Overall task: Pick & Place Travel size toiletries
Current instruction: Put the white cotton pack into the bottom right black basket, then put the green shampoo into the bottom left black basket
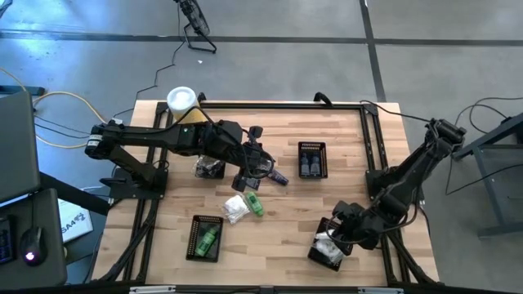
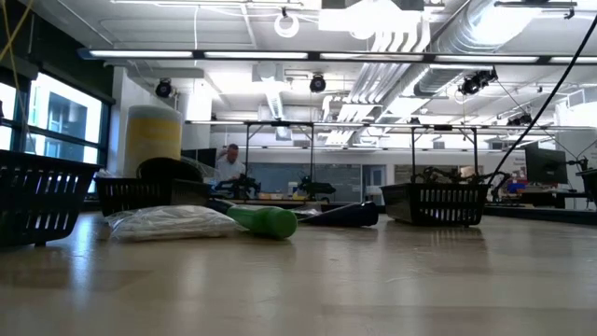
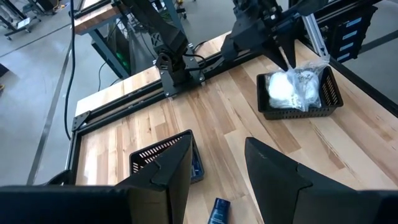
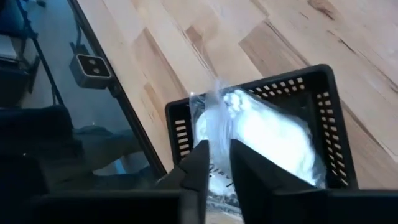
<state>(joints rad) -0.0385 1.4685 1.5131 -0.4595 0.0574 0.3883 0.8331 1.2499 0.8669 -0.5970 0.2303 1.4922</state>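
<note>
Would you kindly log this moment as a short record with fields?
right hand: over the basket at the table's front right, fingers opening over a white packet lying inside
left hand: open, empty, above table centre
loose on table: green bottle, white packet, dark blue tube
other baskets: green bottle in front-left one; dark tubes in the back one

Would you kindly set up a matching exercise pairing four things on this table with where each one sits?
Things:
1. green bottle
2. white packet
3. blue tubes
4. yellow canister

Places:
A. table's far left corner
B. basket at the near right, under the right pincer
C. basket at the near left
D. basket toward the far side, right of centre

Pairs: 1-C, 2-B, 3-D, 4-A
</note>
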